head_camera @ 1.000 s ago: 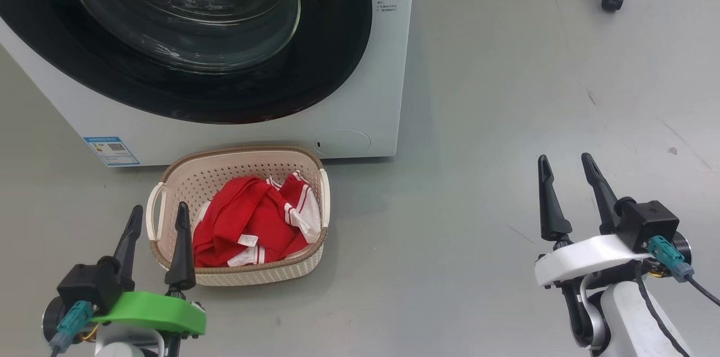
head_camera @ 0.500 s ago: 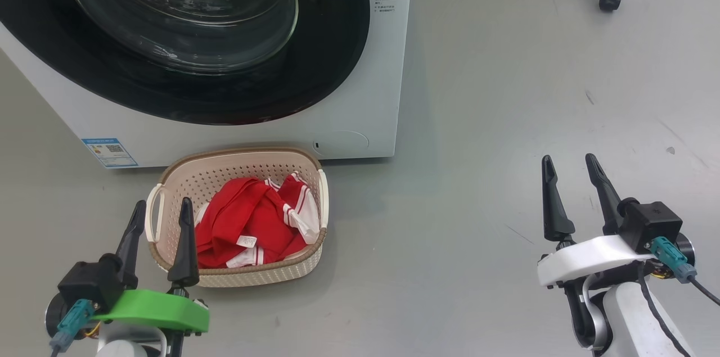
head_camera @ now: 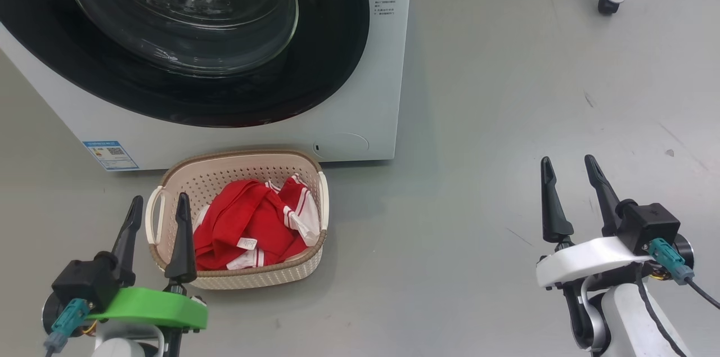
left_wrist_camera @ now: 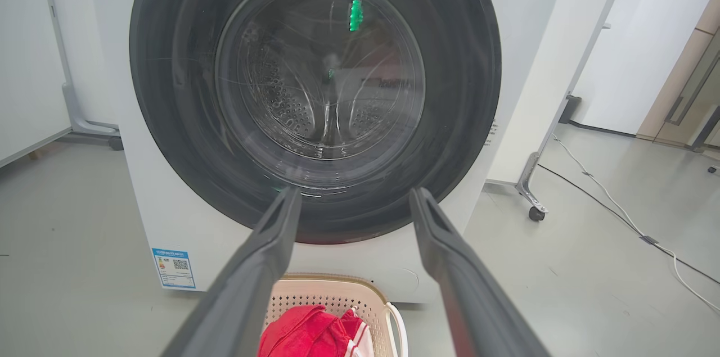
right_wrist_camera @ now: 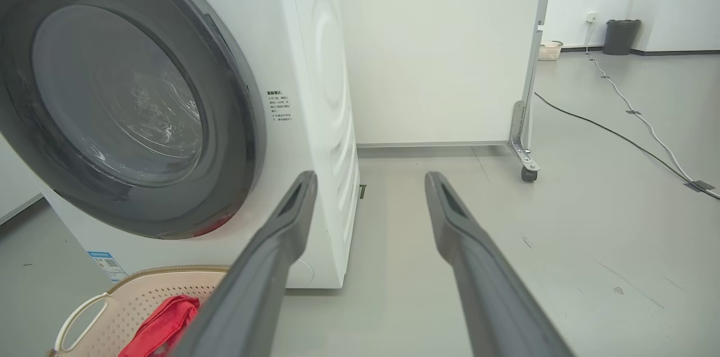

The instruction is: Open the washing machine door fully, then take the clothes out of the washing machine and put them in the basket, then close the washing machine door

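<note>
Hidden: top of washing machine (head_camera: 388,93) cut off at head view's upper edge. Drum only dim through glass of washing machine door (head_camera: 332,64), which sits shut flat against machine front. Clothes (head_camera: 247,225) heaped, folds overlapping, so garment count cannot tell; one small white label shows.
Counts: one machine, one door, one basket (head_camera: 236,171) with two side handles, two end effectors.
Basket on floor (head_camera: 495,121), just before machine's base, below door; red clothes inside it.
Left end effector (head_camera: 160,197) spread, empty, near basket's left handle.
Right end effector (head_camera: 566,158) spread, empty, over floor, well apart from basket.
</note>
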Controlling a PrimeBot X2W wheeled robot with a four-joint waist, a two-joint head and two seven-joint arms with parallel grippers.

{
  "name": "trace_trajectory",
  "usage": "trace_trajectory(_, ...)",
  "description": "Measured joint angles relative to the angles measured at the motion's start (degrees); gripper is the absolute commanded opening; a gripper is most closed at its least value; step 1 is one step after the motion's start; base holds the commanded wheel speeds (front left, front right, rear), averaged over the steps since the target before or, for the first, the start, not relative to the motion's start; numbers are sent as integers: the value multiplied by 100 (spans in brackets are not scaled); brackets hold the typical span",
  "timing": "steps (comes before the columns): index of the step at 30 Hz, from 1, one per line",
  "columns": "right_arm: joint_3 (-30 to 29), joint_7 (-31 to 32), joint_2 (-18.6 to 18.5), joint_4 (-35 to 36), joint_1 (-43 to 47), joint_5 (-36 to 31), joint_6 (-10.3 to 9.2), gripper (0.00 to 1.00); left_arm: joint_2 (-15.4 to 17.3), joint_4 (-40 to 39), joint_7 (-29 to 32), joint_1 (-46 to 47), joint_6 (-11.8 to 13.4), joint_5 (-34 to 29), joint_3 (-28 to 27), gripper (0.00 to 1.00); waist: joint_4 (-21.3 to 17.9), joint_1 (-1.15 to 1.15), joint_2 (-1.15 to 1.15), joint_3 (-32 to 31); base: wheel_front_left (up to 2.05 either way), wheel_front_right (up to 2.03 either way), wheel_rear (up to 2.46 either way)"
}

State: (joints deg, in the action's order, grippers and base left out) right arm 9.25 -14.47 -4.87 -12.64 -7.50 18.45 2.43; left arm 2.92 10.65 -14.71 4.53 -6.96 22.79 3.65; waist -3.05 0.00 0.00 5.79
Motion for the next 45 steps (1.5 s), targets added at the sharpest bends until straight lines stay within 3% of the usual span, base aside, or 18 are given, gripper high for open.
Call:
trace_trajectory(20, -65, 0, 60, -2, 65, -53, 54, 100, -1, -4, 0, -106, 0, 63, -83, 100, 41, 0, 0, -52, 0, 0, 0)
trace_trajectory(21, -73, 0, 65, -7, 70, -53, 54, 0, -1, -4, 0, -106, 0, 75, -79, 0, 42, 0, 0, -58, 0, 0, 0)
trace_trajectory(31, -68, 16, 155, -313, 358, 115, 47, 0, -100, 315, 26, -268, 5, 258, 1, 0, 48, 0, 0, -72, 0, 0, 0)
trace_trajectory(45, -274, 318, 163, -311, 358, 1324, 102, 0, -100, 308, 286, -272, 5, 1319, -53, 0, 92, 0, 0, -154, 0, 0, 0)
